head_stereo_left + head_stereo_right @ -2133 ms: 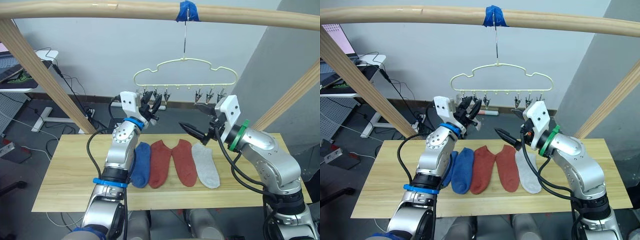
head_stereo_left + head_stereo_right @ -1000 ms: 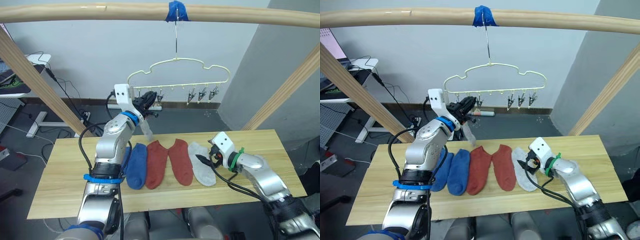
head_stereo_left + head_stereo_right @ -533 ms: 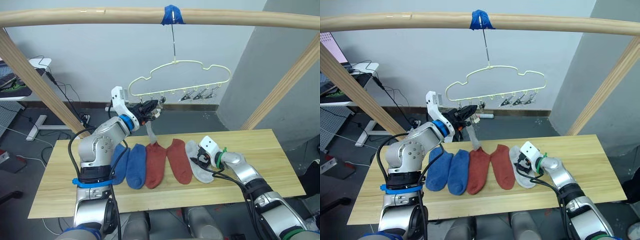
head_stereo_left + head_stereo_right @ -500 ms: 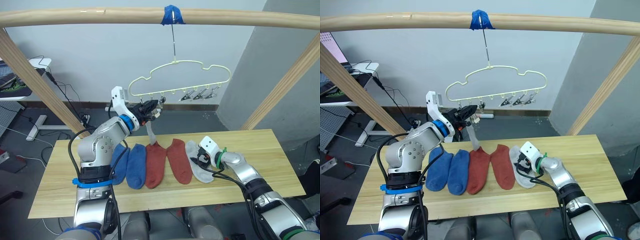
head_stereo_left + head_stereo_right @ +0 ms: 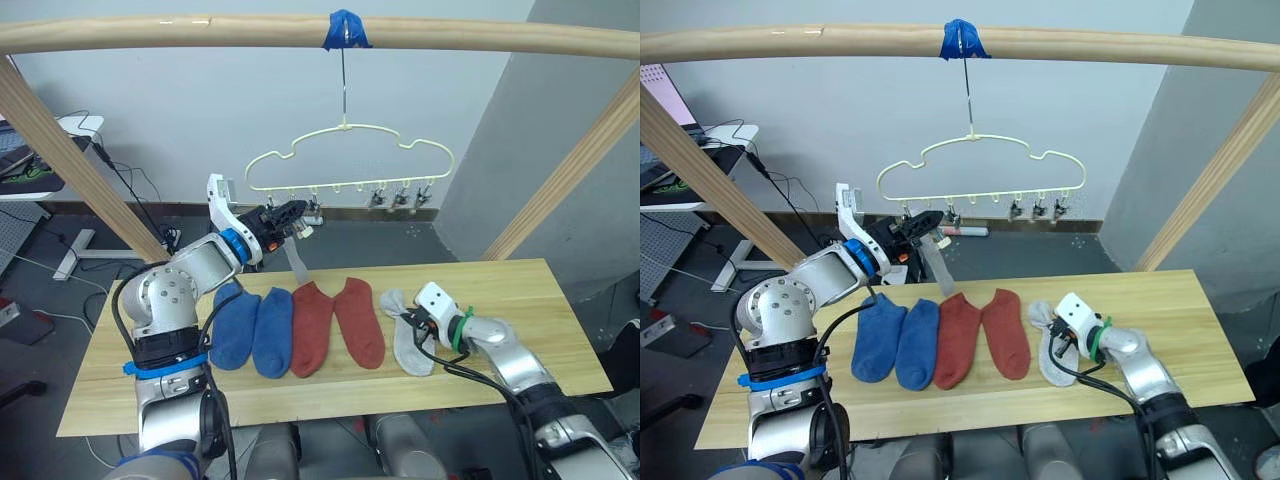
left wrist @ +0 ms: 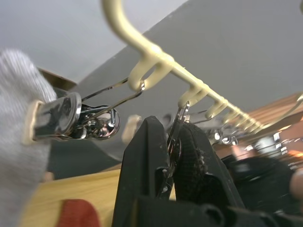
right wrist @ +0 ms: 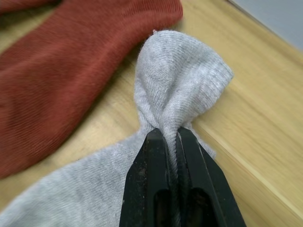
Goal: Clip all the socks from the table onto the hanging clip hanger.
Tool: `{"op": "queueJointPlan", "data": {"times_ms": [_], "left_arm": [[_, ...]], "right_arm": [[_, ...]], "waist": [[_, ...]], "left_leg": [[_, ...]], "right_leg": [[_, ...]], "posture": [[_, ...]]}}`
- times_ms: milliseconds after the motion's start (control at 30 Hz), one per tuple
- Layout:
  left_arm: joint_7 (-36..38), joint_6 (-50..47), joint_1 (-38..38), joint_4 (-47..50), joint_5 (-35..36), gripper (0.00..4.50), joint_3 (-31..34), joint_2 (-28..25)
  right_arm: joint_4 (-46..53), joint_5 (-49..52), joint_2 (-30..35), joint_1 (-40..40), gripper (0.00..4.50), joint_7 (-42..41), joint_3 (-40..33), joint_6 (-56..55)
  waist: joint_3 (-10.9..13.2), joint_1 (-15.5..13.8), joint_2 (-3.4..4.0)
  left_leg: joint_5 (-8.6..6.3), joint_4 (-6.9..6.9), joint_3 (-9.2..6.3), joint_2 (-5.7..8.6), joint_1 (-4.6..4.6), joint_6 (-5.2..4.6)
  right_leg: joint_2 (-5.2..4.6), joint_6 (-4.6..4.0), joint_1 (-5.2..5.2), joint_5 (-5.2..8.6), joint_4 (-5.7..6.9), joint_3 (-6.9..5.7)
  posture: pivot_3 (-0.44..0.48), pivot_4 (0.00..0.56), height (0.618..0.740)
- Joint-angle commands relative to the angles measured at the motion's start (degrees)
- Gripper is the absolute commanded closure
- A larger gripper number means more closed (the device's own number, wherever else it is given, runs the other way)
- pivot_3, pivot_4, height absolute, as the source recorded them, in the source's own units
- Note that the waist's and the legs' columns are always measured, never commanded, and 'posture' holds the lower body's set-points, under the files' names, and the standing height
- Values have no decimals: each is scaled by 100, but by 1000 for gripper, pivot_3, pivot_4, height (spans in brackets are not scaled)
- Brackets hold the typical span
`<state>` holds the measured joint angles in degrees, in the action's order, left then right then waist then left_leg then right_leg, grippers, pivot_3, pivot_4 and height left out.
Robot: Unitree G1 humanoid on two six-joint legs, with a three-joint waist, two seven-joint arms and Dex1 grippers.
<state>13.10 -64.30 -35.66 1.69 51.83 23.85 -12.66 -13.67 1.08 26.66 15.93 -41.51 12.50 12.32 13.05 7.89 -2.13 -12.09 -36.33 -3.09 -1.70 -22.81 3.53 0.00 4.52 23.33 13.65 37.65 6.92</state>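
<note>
Grey sock (image 7: 177,90) pinched at cuff by your right gripper (image 7: 171,139); free clip (image 6: 174,137), squeezed in left gripper (image 6: 173,158), waits up-left.

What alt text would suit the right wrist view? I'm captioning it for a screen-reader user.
The right pincer is shut on a pinched fold of a light grey sock lying on the pale wooden table. A rust red sock lies flat beside the grey one, its edge touching it.
</note>
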Motion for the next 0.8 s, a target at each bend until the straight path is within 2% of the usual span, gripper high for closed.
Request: {"op": "queueJointPlan", "data": {"times_ms": [33,133,267,433,600,800], "left_arm": [[-615,-548,-288,-268,815,4309,615,158],[-1186,-749,-506,-610,1329,4309,1018,268],[-1644,-810,-617,-791,1742,4309,1201,331],[-1702,-796,-513,-628,1876,4309,932,329],[-1747,-725,-449,-497,1957,4309,759,288],[-1801,-654,-373,-379,2051,4309,639,239]], "right_arm": [[1713,595,220,-144,4445,-299,-350,887],[3030,1156,184,-42,4445,-346,-327,1975],[3603,1415,-1,187,4445,-143,-218,2704],[3080,1305,-910,1140,4445,366,199,2899],[2454,1089,-1179,1668,4445,499,374,2652],[2231,1123,-1298,1982,4445,495,318,2630]], "waist": [[1,6,-1],[4,11,-4],[4,4,-4],[6,16,-9],[5,-4,-9],[6,-25,-8]], "left_leg": [[0,0,-3,0,0,0],[0,0,-6,-3,2,0],[0,3,-9,-3,-4,1],[-1,5,-2,-1,-15,1],[-1,26,-5,-2,-20,1],[-9,30,-5,-2,-49,12]], "right_leg": [[0,0,1,0,2,-2],[6,0,4,1,3,-2],[7,-1,9,1,0,-3],[2,0,16,-1,-14,0],[2,-1,20,0,-36,-5],[-5,-7,35,-5,-63,-8]], "posture": [[-73,210,740],[-89,213,740],[-94,214,740],[-101,212,740],[-88,211,740],[-77,212,740]]}}
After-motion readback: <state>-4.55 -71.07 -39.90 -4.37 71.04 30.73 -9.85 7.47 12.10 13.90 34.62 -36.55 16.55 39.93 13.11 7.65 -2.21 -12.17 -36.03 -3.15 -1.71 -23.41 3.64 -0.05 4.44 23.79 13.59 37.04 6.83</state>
